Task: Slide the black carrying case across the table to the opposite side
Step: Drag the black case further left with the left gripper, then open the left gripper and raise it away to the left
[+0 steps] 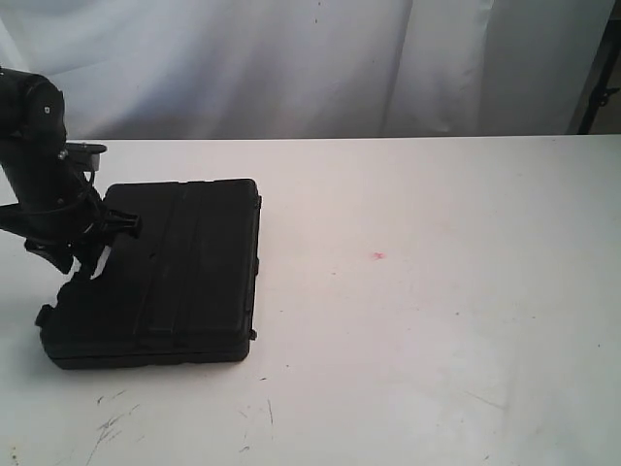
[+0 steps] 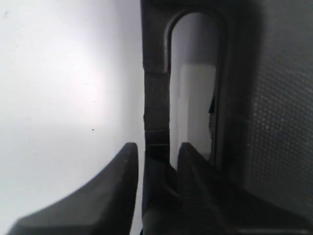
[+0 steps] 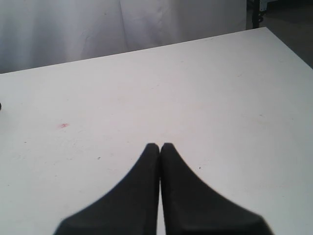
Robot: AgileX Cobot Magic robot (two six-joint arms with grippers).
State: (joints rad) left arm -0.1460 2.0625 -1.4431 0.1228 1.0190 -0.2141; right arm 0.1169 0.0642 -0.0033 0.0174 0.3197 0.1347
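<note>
Case: black case (image 1: 165,272) lay flat on the bench (image 1: 437,369), far left in the exterior view, near that edge.
Left arm: left arm (image 1: 44,165) stood at the case's left end, over the handle (image 2: 156,112).
Left jaws: straddled the handle bar, one finger (image 2: 120,188) on the outer side, the other (image 2: 195,191) inside the handle opening; partly open and opening, with a gap between each finger and the bar.
Right jaws: pressed together, holding nothing, above bare bench, well apart from the case.
Red spot: small red spot (image 1: 378,256) sat mid-bench, right of the case, uncovered.
Done: grip on the handle seemed loosened, judging by the wrist view.
Left: only to let go of the handle fully and draw the left arm away, by my read. The case sat at the left end with the full open bench between it and the right side.
Next move calls for: opening the left jaws further and lifting them clear of the handle, case left where it is.
Risk: case could pivot around the handle, if a finger caught it on the way out.
</note>
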